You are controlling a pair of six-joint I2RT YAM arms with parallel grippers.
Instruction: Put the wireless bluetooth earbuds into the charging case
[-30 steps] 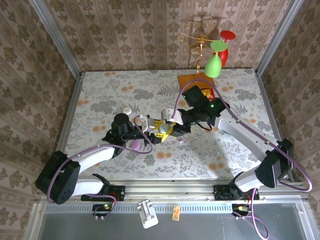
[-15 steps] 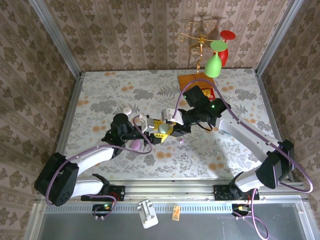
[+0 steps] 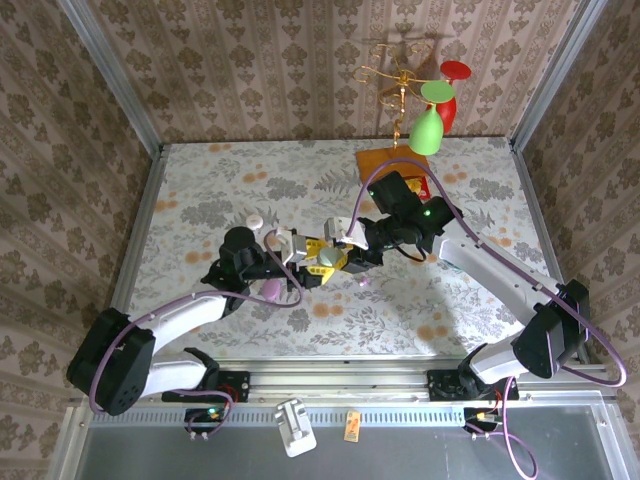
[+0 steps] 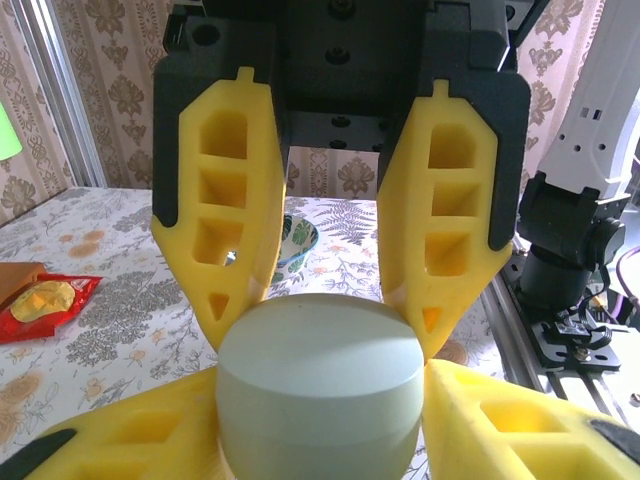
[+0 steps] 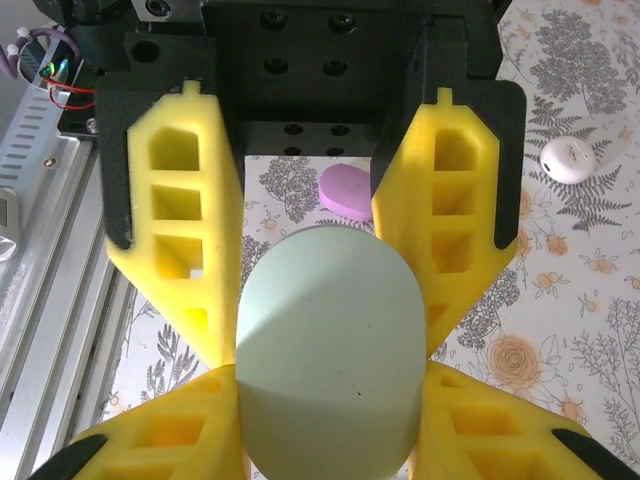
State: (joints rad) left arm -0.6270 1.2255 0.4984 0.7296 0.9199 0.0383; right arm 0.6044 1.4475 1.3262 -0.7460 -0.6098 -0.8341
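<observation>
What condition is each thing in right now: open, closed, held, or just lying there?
mint case: closed, held by the right gripper, off the table.
left gripper: part open around the mint case.
right gripper: shut on the mint case.
lilac case: closed, lying on the table.
white case: closed, lying on the table.

Mint charging case (image 4: 318, 385) at lower centre, smooth matt plastic with faint sheen, yellow fingers (image 4: 225, 200) matt cellular plastic, black housing (image 4: 345, 60) matt plastic, red snack packet (image 4: 45, 300) at left edge glossy foil, table cover (image 5: 560, 300) matt floral print, rail (image 5: 50, 300) at left bare brushed metal
</observation>
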